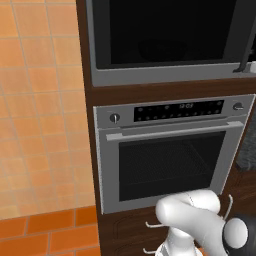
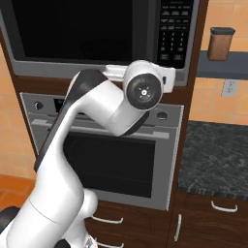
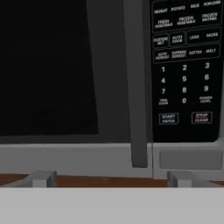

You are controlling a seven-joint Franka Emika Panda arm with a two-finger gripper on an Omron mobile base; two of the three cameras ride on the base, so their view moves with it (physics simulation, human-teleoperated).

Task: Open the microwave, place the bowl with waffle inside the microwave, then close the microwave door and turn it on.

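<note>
End effector (image 3: pixel 111 178): jaws wide apart, gripping nothing, facing microwave lower edge | microwave (image 2: pixel 97 36): built into cabinet above oven (image 2: pixel 116 155) | microwave door (image 3: pixel 65 78): closed, handle (image 3: pixel 136 87) beside keypad (image 3: pixel 186 65)

The microwave (image 2: pixel 97 38) sits built into the dark wood cabinet in front of me, above a steel oven. Its frame is grey steel with a wide black glass front. The microwave door (image 3: pixel 48 70) is shut, flush with the frame, its glass dark and nothing readable behind it. A dark vertical handle (image 3: pixel 136 87) runs down the door's right edge. Just right of the handle is a black keypad panel (image 3: pixel 186 70) with white labelled buttons and number keys.
</note>
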